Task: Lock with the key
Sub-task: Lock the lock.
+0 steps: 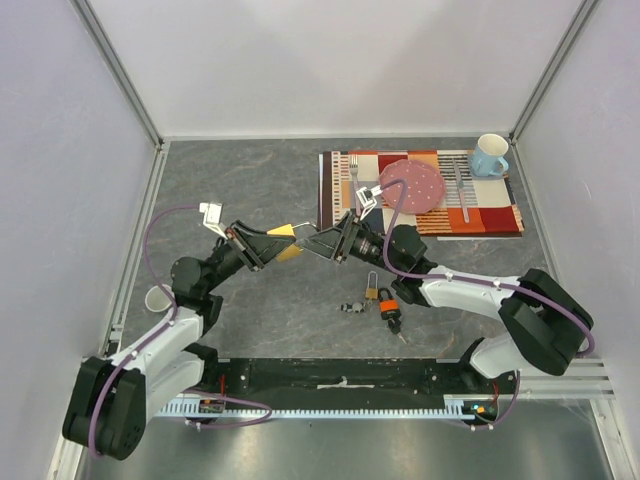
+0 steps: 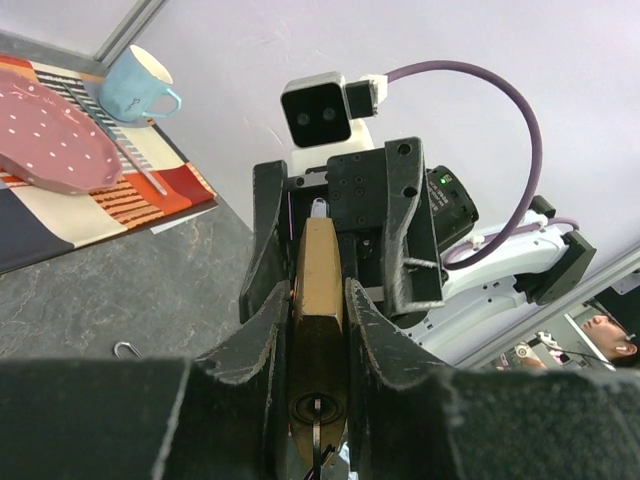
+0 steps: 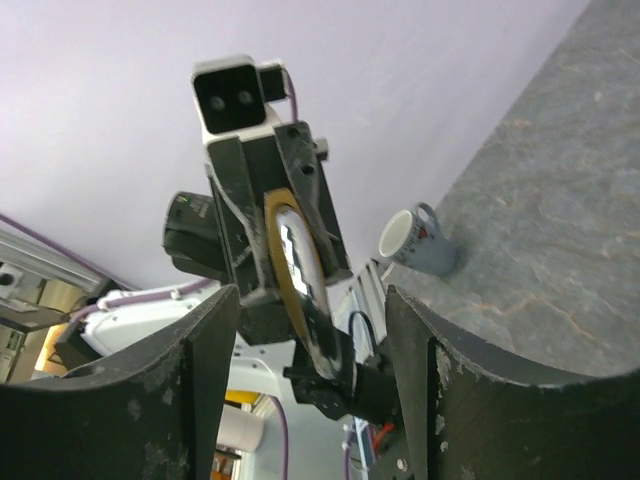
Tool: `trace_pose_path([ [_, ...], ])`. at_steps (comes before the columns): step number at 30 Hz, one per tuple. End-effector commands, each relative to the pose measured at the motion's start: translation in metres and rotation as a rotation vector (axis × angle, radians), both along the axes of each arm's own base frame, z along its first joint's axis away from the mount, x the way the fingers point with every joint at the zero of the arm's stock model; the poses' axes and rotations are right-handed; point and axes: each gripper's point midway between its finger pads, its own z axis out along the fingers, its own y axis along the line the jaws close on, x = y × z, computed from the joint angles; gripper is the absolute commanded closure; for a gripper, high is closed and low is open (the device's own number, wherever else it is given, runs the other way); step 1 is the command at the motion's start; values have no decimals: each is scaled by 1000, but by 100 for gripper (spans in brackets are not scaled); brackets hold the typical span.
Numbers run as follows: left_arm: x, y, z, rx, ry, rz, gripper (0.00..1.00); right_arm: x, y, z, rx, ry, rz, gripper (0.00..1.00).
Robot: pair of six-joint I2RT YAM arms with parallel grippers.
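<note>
Padlock (image 2: 318, 290) aloft between the left jaws

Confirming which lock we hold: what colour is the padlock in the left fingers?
A brass-gold metal padlock, clearest in the left wrist view.

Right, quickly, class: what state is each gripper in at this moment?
Left gripper: closed on the brass padlock.
Right gripper: open, holding nothing.
</note>
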Motion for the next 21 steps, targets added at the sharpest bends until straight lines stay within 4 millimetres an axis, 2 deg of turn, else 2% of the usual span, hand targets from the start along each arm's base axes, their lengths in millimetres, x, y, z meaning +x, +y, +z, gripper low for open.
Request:
trace_pose_path([
  [1,-12,6,37,-70,-126,2,98,0,-1,53,144,-93,-21,34],
  [6,-14,4,37,-68,-121,-9,98,3,-2,60,172,-90,-41,42],
  [12,-14,5,36,-69,-117,-10,98,6,2,63,193,-79,-42,57],
  [18,-17,2,35,-57,-120,-31,98,7,8,65,196,-81,-29,85],
  [19,-18,2,35,-55,-122,-37,98,7,8,66,198,-80,-30,94],
  [21,-20,1,35,-45,-129,-52,98,8,8,65,194,-83,-35,100],
])
